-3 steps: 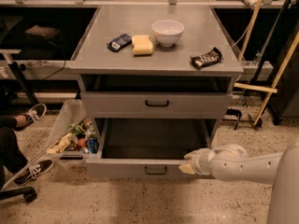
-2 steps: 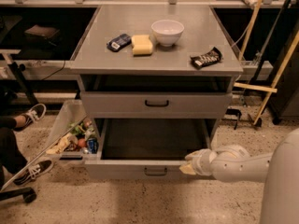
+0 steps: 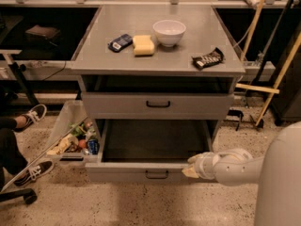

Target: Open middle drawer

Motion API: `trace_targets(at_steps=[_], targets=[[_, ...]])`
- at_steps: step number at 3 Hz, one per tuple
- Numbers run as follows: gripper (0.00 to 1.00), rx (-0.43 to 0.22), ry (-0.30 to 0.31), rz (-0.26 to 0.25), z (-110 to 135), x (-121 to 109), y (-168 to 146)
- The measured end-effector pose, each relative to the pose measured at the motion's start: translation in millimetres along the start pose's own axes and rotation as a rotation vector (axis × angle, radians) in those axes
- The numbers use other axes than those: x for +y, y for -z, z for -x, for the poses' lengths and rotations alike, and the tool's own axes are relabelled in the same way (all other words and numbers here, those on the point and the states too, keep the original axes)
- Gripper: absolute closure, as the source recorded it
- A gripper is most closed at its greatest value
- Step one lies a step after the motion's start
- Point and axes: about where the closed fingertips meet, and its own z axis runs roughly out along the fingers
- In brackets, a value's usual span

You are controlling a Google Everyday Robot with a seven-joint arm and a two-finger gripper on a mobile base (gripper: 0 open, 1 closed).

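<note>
Camera view: the wide, shallow grey metal middle drawer (image 3: 117, 106) looks shut under the grey counter (image 3: 94, 55), its small black bar handle (image 3: 158, 104) untouched. Below the middle drawer, the taller grey bottom drawer (image 3: 122, 173) stands pulled out. My white gripper (image 3: 192, 166) is at that drawer's front rim, below and to the right of the middle drawer's handle. I cannot tell whether it is open or closed, or holding anything. I judge the pull is already under way: next I must keep pulling straight out. Since a second ago the gripper has barely shifted, and the bottom drawer has come out slightly.
</note>
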Motion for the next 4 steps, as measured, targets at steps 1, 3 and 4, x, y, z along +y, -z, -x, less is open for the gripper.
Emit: trace_targets(at_steps=[1, 3, 4], targets=[[1.0, 0.0, 0.0, 0.0, 1.5, 2.1, 0.6], [1.0, -0.001, -0.008, 0.003, -4.0, 7.8, 4.9], [1.0, 0.014, -0.026, 0.0, -17.0, 10.4, 8.9]])
